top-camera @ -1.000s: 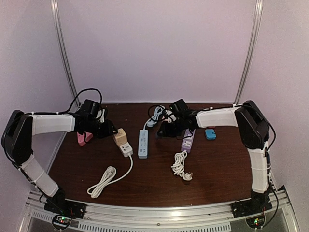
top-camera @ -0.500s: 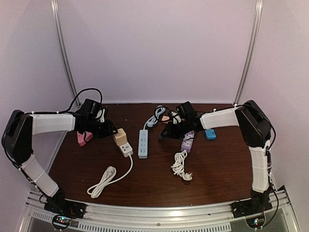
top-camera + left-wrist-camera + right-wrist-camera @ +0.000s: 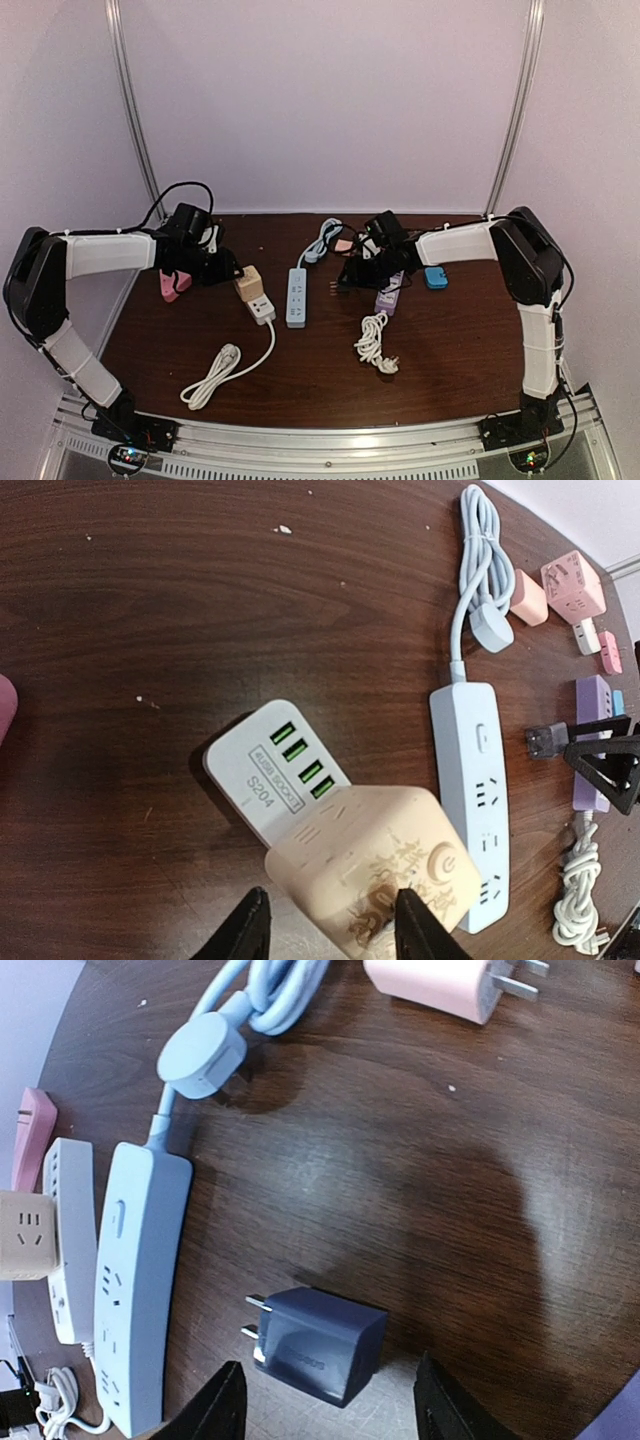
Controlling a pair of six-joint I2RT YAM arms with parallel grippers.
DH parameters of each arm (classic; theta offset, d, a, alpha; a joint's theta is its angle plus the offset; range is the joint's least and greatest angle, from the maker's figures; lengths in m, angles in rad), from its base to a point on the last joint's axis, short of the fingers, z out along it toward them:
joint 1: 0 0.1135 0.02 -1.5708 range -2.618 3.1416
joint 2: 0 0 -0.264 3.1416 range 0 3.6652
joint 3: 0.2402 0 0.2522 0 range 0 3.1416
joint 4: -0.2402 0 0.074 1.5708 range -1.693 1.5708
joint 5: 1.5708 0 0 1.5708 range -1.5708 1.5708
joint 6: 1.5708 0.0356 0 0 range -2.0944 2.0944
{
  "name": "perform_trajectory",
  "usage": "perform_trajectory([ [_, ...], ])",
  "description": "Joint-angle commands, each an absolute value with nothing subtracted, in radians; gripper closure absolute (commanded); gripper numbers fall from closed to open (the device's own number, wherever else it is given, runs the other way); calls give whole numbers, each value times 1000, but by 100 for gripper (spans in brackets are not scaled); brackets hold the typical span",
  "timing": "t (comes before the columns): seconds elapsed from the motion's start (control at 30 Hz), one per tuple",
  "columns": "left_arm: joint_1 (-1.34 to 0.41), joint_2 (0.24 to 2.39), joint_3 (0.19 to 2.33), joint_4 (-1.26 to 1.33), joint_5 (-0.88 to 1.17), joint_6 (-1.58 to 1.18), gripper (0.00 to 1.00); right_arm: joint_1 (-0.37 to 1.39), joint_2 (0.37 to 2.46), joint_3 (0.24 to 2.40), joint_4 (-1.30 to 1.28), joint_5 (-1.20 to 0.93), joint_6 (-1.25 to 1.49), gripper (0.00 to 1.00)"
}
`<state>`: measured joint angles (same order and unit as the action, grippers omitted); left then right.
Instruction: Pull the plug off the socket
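Dark blue plug (image 3: 320,1345) is being shown lying on its side on the brown table (image 3: 450,350), prongs pointing toward 9 o'clock in the right wrist view and seated in no socket. It is being flanked by the fingers of the right gripper (image 3: 330,1395). These are being held wide apart, one at 7 o'clock and one at 5 o'clock of the plug, and neither is seen to be touching it. In the left wrist view the purple socket strip (image 3: 592,730) is being shown just beside the plug, at its 3 o'clock.

In the right wrist view a light blue power strip (image 3: 135,1280) is being seen at 9 o'clock of the plug, well apart from it. A pink charger (image 3: 430,982) is lying at 12 o'clock, near the top edge.

On the other side, a beige cube adapter (image 3: 370,870) is being seen below the left gripper (image 3: 330,930), whose fingers are being held open above the cube. The cube is sitting over the middle of a white socket block (image 3: 270,775), whose four green ports are being left uncovered at 11 o'clock of the cube.
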<state>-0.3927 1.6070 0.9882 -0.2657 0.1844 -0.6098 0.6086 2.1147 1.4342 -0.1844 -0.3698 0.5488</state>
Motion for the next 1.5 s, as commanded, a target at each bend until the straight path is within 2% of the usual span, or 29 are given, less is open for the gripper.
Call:
perform_trajectory([
  [0.0, -411, 1593, 1003, -413, 154, -554, 54, 625, 2056, 1483, -257, -280, 505, 41],
  [0.27, -473, 1575, 1132, -491, 162, -319, 26, 662, 2048, 1535, -278, -262, 489, 38],
  [0.53, -508, 1666, 1280, -595, 55, -19, 13, 678, 2047, 1565, -273, -284, 476, 32],
  [0.9, -509, 1782, 1388, -675, 188, 155, 11, 681, 2023, 1562, -277, -304, 454, 26],
  [1.3, -511, 1833, 1397, -706, 137, 171, 12, 690, 2017, 1549, -250, -305, 463, 25],
  [1.47, -511, 1849, 1395, -706, 129, 159, 19, 700, 2030, 1575, -257, -307, 461, 25],
])
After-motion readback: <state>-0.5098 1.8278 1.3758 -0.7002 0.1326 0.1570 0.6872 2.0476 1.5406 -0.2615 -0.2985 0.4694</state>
